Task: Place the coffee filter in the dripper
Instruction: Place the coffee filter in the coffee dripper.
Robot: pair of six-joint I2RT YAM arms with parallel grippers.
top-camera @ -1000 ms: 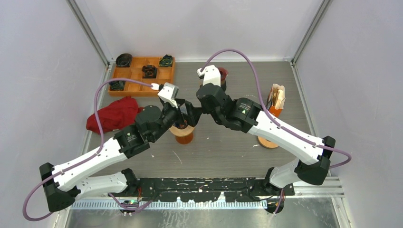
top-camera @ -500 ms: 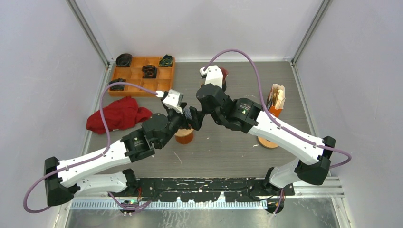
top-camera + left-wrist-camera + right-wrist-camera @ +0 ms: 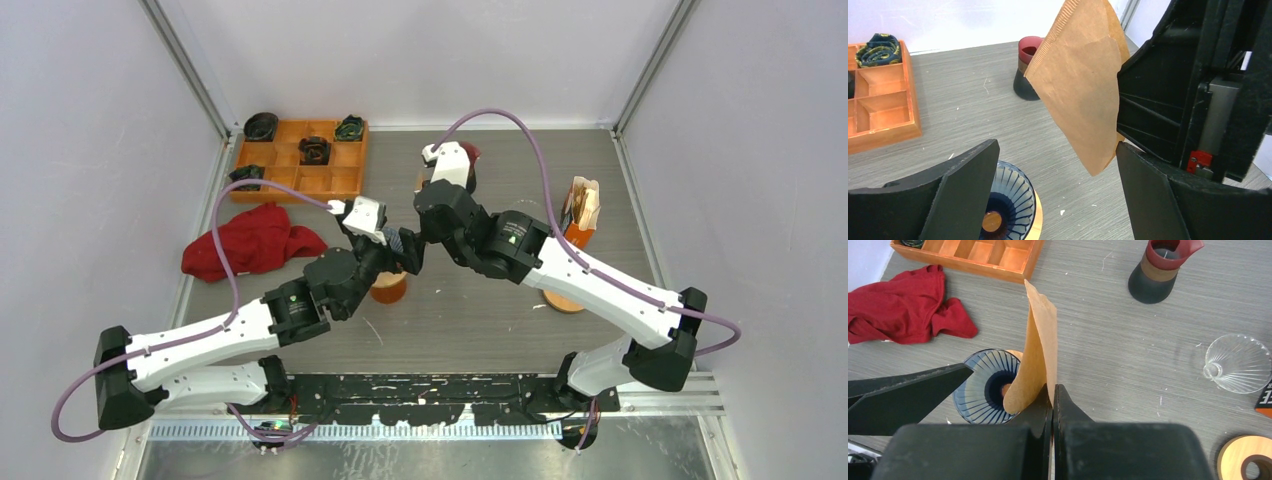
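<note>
Dripper (image 3: 980,390): set on the table, directly under the filter's low corner.
Left gripper (image 3: 1055,157): jaws spread wide, nothing held; the filter is framed just ahead between them.
Filter (image 3: 1035,350): folded flat, stood on edge, long axis near upright.
Right gripper (image 3: 1052,390): clamped tight on the filter's edge.

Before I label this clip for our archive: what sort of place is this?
Probably a robot lab test cell, not a kitchen: white enclosure walls, an orange parts tray, two coffee drippers.
</note>
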